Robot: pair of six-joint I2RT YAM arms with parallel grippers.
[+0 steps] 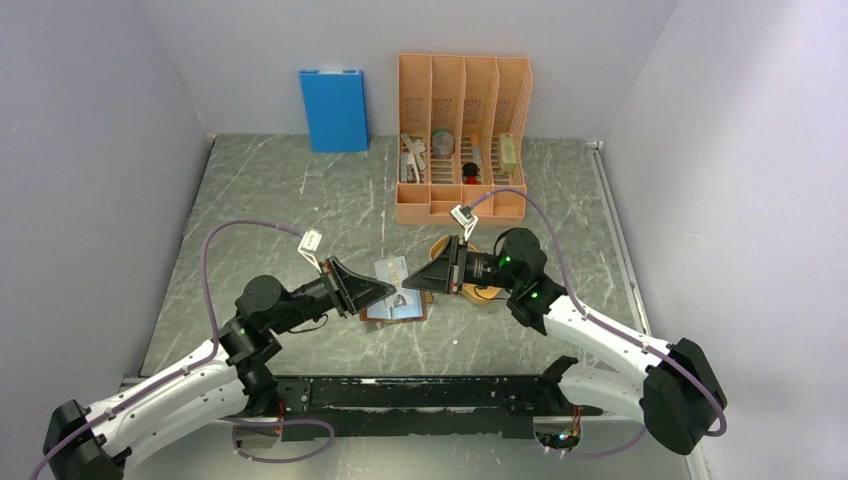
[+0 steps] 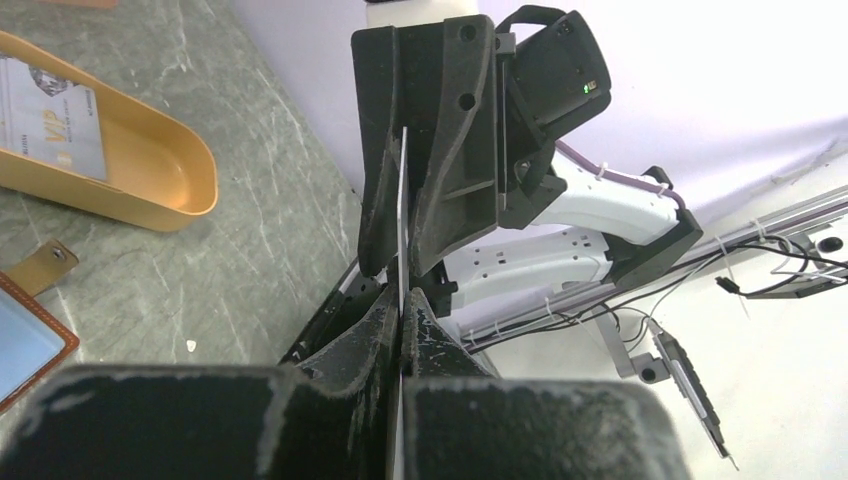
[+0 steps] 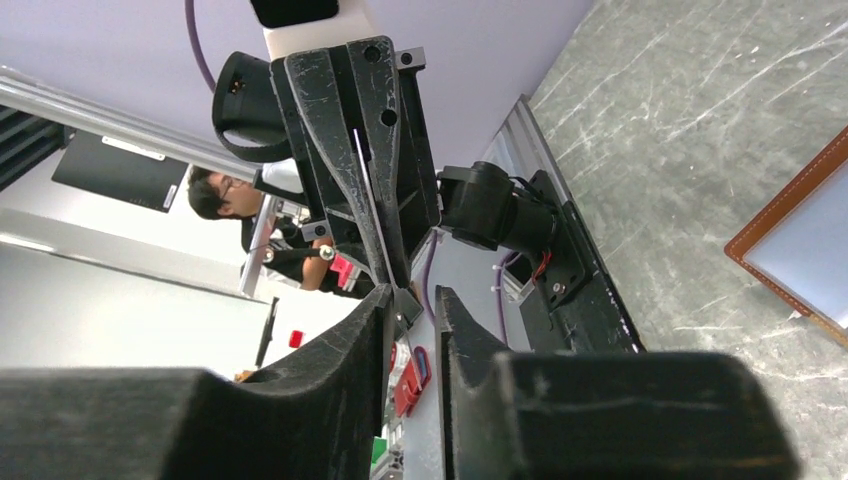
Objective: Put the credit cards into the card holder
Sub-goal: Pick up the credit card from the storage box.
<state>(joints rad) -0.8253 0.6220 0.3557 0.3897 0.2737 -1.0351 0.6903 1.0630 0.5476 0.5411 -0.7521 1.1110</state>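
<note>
My left gripper (image 2: 400, 305) is clamped tight on one credit card (image 2: 403, 220), holding it up in the air over the open card holder (image 1: 405, 308). My right gripper (image 3: 415, 298) sits tip to tip with it, jaws a bit apart around the card's other end, not pinching. I'm guessing it's a regrip so I get a cleaner angle for the sleeve. The second card (image 2: 50, 130) lies in the orange tray (image 2: 170, 200).
</note>
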